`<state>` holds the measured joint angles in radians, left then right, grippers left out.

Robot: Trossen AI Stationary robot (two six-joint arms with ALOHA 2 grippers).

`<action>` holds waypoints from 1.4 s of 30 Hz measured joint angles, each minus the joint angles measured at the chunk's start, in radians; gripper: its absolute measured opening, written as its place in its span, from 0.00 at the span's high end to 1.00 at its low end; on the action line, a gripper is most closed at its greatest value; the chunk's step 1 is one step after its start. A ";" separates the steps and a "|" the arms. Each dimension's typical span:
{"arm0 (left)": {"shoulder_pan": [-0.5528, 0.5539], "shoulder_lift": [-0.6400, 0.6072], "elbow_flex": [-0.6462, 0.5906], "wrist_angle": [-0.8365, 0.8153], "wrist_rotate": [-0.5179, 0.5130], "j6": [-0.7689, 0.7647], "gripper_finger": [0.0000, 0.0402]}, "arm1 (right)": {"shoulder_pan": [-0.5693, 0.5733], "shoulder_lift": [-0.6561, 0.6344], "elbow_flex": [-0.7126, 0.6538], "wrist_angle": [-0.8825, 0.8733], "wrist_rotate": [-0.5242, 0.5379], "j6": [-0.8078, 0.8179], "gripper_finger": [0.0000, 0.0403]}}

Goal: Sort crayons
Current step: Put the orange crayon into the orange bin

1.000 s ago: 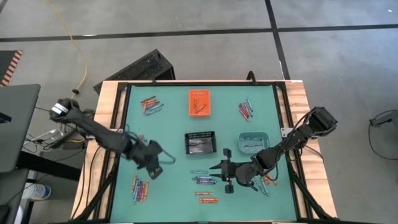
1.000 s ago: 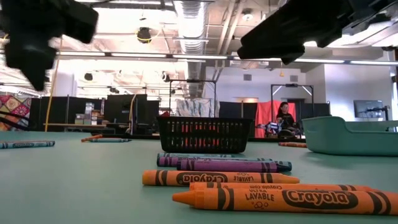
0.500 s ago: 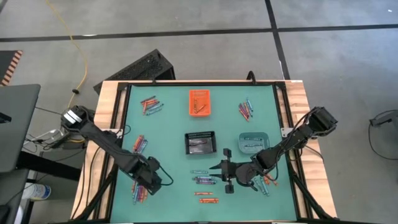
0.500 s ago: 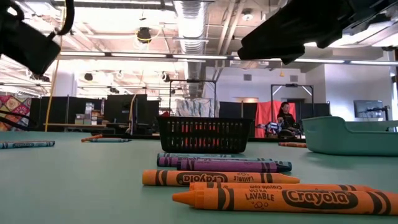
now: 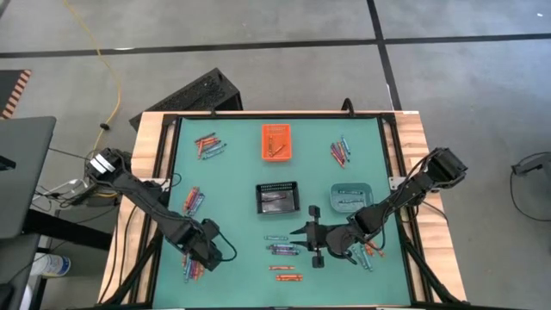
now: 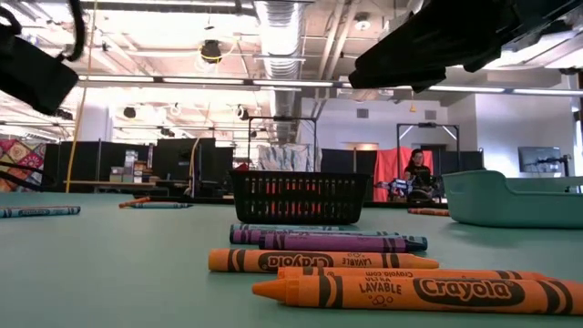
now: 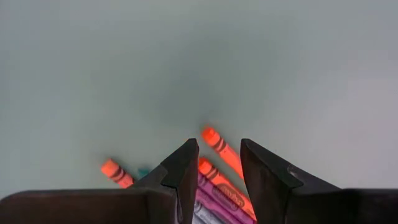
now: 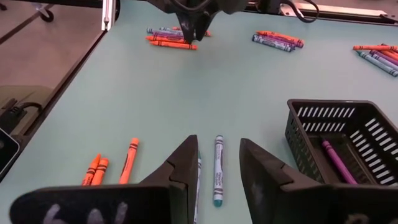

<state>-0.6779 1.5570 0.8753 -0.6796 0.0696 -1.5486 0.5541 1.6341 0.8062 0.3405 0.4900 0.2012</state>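
Front orange crayon [image 6: 414, 292], low view: "Crayola" + "LAVABLE" on wrapper. Crayon behind it [image 6: 401, 273]: tiny "crayola.com". Orange crayon farther back: also "Crayola" + "LAVABLE". Other wrappers' print too small to read.

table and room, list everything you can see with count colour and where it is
crayons: many, orange, blue-teal and purple; loose piles far left, far right, left of the black bin, near left, near middle, near right
orange bin: one, far middle, crayons inside
black mesh bin: one, centre, purple crayon inside
teal bin: one, right of the black bin, crayons inside
table: one, teal-green mat with wooden edges
person: one, seated far back in the room
left gripper: one, dark, jaws apart over the near left pile
right gripper: one, dark, jaws apart above the near middle crayons
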 joint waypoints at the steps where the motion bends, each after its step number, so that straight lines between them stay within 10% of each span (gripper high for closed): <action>1: -0.008 0.000 0.000 -0.001 0.000 -0.013 0.73 | 0.000 0.000 0.000 0.000 0.000 0.000 0.72; 24: -0.006 0.125 0.040 0.009 -0.044 0.112 0.84 | -0.007 0.000 0.000 -0.003 0.000 0.000 0.72; 42: 0.137 0.128 0.195 0.054 -0.373 0.497 1.00 | -0.007 0.000 0.000 -0.009 0.000 0.000 0.72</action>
<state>-0.5408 1.6854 1.0706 -0.6258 -0.3033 -1.0520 0.5472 1.6341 0.8062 0.3314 0.4900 0.2016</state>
